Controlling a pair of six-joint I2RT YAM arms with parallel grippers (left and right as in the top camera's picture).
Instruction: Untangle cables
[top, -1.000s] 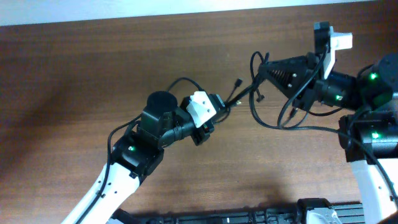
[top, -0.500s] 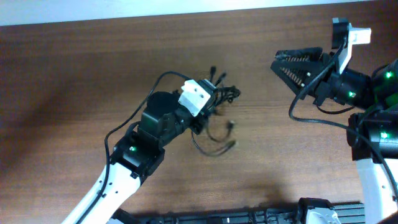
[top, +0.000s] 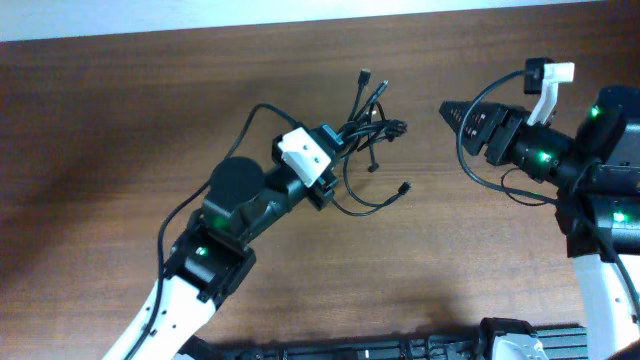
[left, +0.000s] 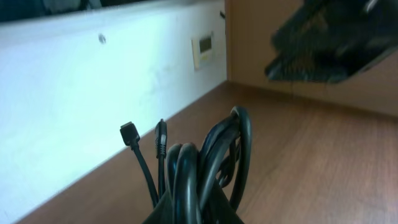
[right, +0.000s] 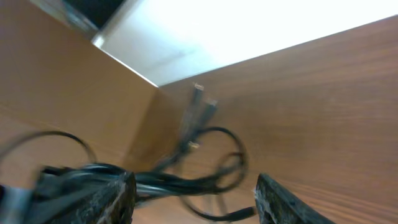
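Note:
The cables (top: 372, 128) are a bunch of thin black cords near the table's middle, with plug ends fanning out toward the far edge and one loose loop (top: 372, 203) hanging above the wood. My left gripper (top: 338, 142) is shut on the bunch. In the left wrist view the cords (left: 208, 155) rise straight out of my left gripper (left: 196, 214), two plugs (left: 128, 133) sticking up. My right gripper (top: 452, 118) stands open to the right, apart from the cables. In the right wrist view the blurred cables (right: 199, 180) lie beyond my open right gripper (right: 193, 200).
The brown wooden table (top: 120, 120) ends at a white wall (left: 74, 106) along its far edge. Thicker black arm wires (top: 500, 185) hang by the right arm. Dark equipment (top: 400, 348) lines the front edge.
My right gripper has opened, let go of the cables and drawn back to the right. My left gripper swung the bunch toward the far edge, and the cords now hang gathered around it.

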